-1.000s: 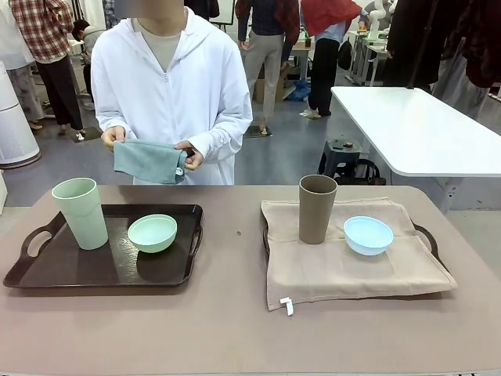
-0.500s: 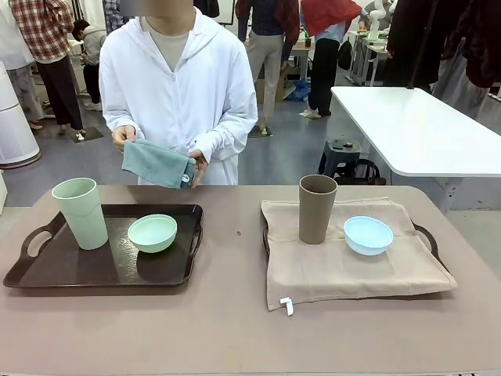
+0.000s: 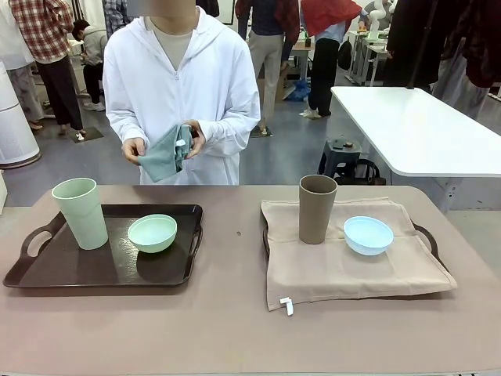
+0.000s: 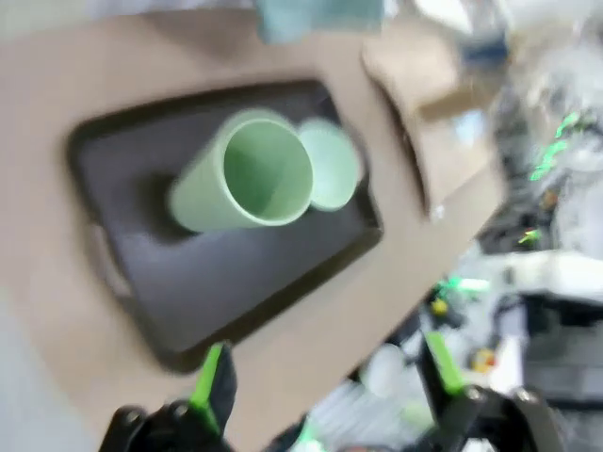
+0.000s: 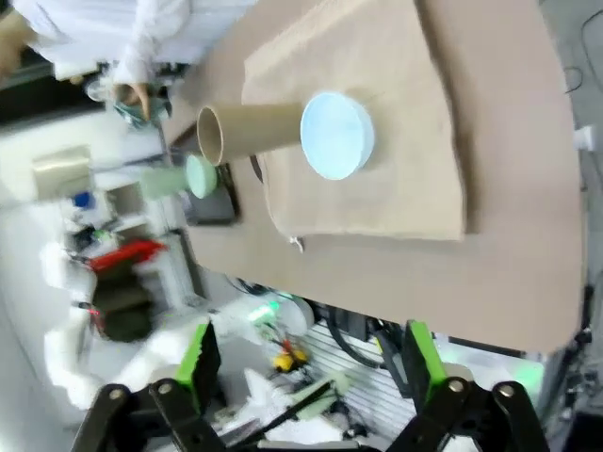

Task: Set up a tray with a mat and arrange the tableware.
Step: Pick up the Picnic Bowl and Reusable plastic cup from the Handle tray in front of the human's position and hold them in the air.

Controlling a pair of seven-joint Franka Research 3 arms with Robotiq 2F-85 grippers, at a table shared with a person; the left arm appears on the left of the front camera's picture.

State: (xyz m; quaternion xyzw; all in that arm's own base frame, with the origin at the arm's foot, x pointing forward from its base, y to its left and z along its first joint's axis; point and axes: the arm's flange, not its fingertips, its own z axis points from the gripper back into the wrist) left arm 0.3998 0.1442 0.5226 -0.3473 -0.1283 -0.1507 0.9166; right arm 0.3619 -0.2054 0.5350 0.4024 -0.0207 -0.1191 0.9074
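Resting on dark tray [image 3: 47, 274]: pale green cup [image 3: 81, 212], pale green bowl [image 3: 153, 233]. On beige mat [image 3: 344, 274]: brown cup [image 3: 317, 208], light blue bowl [image 3: 368, 235]. Spread wide, empty: left gripper [image 4: 325, 377], right gripper [image 5: 309, 353]. Held by person [image 3: 180, 86]: teal cloth [image 3: 163, 155].

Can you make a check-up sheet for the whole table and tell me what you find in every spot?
surface: brown table, two trays side by side.
job's things: pale green cup and pale green bowl stand on the bare dark tray; brown cup and light blue bowl stand on the beige mat over the other tray.
clutter: small dark speck between the trays.
grippers: left gripper and right gripper open, empty.
cables: dark ones below the table edge, blurred.
surroundings: person at the far side holds a teal cloth; white table behind.
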